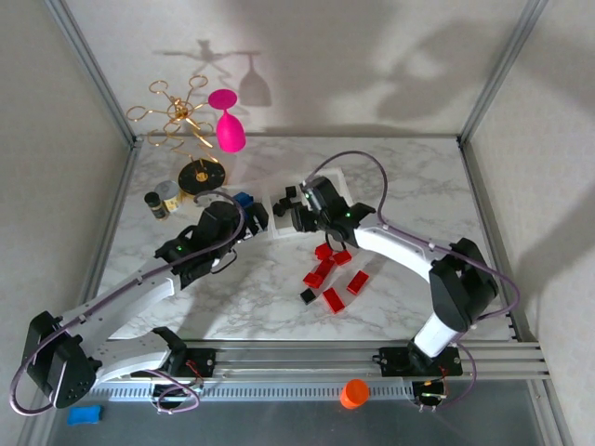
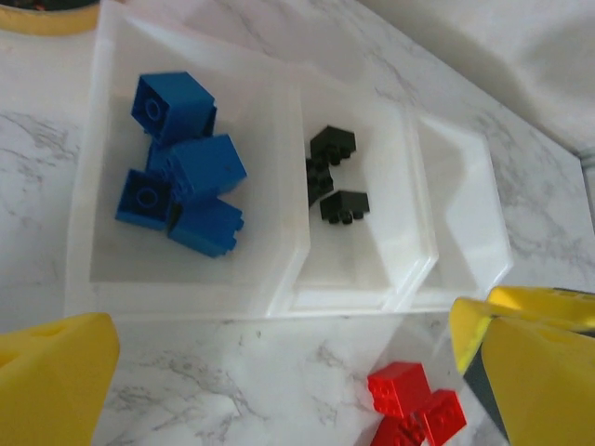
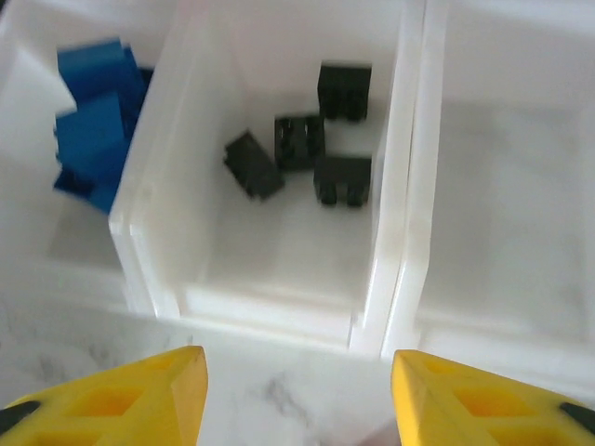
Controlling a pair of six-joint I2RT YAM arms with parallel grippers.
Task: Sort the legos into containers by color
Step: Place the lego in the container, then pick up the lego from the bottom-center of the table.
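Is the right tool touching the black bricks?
Apart. Right wrist view: the right tool sits short of the tray wall, with the black bricks beyond it.

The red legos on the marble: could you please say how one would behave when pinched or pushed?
Red legos look rigid and boxy, so probably no rolling. Glossy faces on smooth marble suggest they would slide and could slip from a pinch.

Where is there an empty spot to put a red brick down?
The end compartment beside the black legos is bare. The far right corner of the marble top is open too. It is crowded where the blue legos pack their compartment and where the red legos cluster mid-table.
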